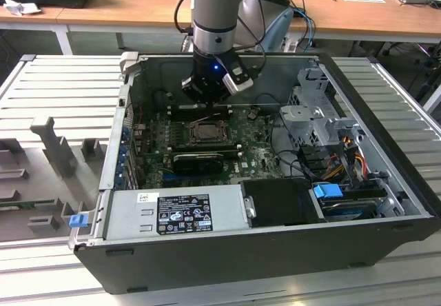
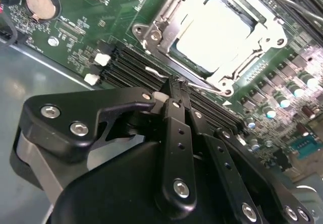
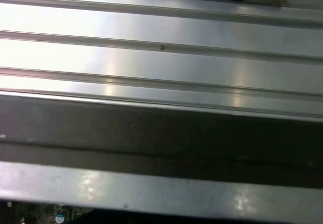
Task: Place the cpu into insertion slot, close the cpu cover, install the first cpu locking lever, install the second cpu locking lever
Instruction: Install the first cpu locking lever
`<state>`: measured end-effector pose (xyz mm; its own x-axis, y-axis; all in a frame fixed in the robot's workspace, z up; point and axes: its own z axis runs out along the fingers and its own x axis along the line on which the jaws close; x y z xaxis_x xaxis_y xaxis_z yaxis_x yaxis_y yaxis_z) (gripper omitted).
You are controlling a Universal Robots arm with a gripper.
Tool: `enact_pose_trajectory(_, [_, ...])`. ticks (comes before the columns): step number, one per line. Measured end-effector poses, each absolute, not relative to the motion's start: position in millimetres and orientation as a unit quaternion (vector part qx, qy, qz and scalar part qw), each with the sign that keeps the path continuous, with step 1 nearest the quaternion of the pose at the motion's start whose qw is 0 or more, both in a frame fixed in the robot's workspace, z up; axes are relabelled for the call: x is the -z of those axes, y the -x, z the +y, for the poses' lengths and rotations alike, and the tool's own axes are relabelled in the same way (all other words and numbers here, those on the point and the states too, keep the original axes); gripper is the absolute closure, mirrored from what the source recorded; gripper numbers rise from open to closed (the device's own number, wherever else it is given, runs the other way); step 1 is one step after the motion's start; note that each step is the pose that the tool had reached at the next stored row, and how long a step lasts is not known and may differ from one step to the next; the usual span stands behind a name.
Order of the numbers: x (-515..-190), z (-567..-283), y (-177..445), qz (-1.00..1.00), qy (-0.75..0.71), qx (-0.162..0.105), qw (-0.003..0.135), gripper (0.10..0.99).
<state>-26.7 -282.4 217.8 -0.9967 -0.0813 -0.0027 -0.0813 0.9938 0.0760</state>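
Second wrist view: cpu sat in slot, cover closed around it | gripper fingers pinched together, empty, beside socket | you needed steady downward lever pressure.

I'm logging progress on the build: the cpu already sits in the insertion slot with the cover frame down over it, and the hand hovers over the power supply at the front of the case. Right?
Not quite. In the exterior view the hand is over the motherboard beside the insertion slot, not over the power supply. The second wrist view confirms the rest: the cpu sits under the cover frame.
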Motion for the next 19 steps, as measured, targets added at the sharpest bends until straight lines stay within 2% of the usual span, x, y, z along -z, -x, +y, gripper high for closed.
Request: enact_pose_trajectory(19, [-211.4, -281.8, 18.4, -0.998, -0.041, 0.038, 0.000, 0.980])
